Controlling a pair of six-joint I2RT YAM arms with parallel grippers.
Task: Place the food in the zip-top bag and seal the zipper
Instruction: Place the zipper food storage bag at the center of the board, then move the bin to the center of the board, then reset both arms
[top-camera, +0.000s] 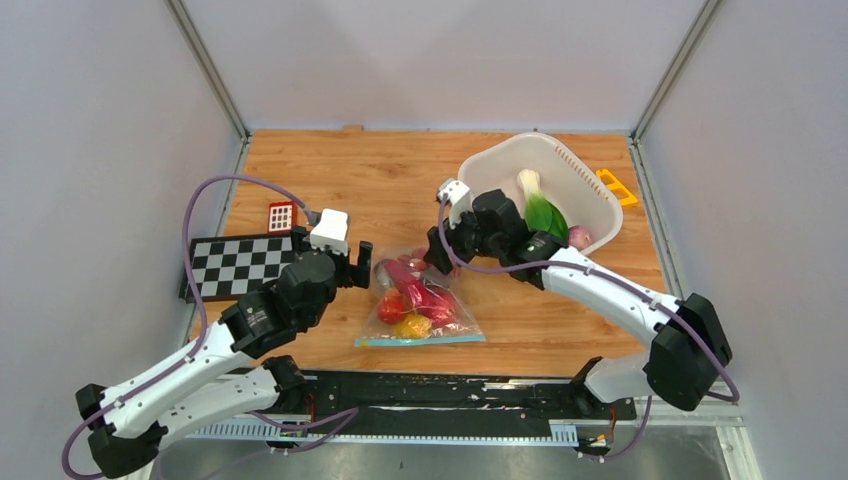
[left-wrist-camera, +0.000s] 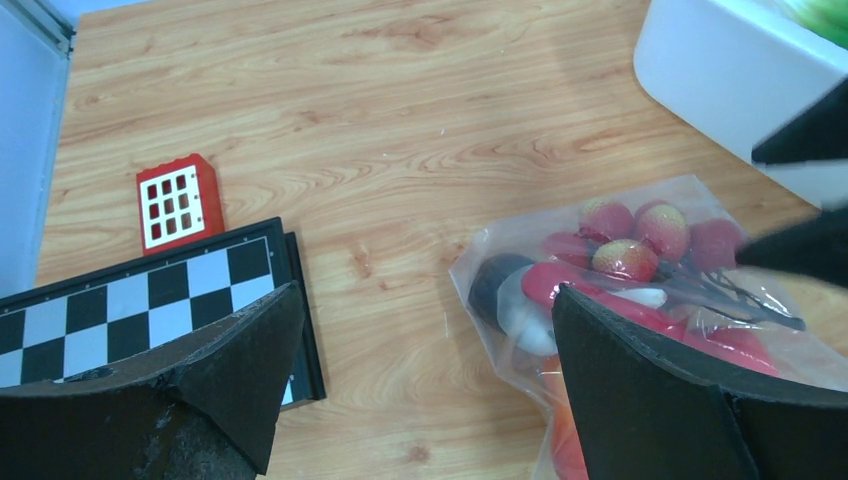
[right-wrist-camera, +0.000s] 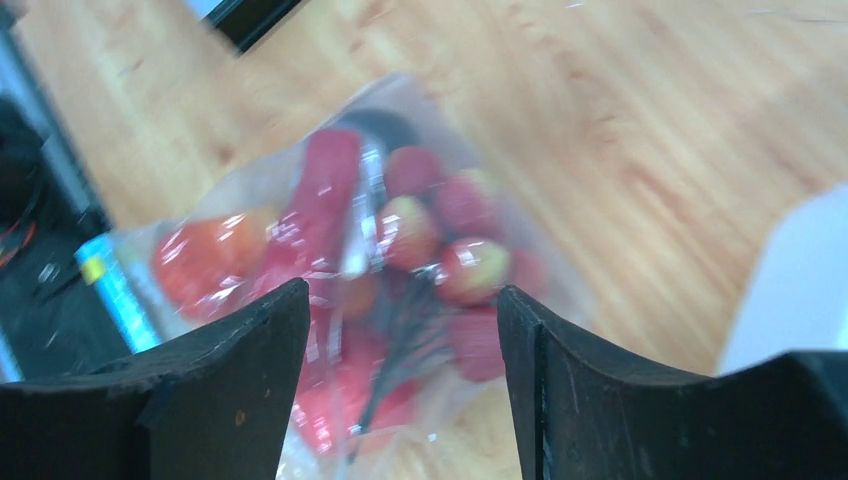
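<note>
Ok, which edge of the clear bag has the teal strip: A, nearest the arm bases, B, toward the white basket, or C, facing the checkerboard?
A: from above, the teal strip lies along the bag's edge closest to the arm bases.

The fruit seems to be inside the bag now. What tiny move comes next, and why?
Probably move the left pincer to the teal strip on the bag's near edge and pinch it: the fruit lies inside, while it and the right pincer are open at the far end.
</note>
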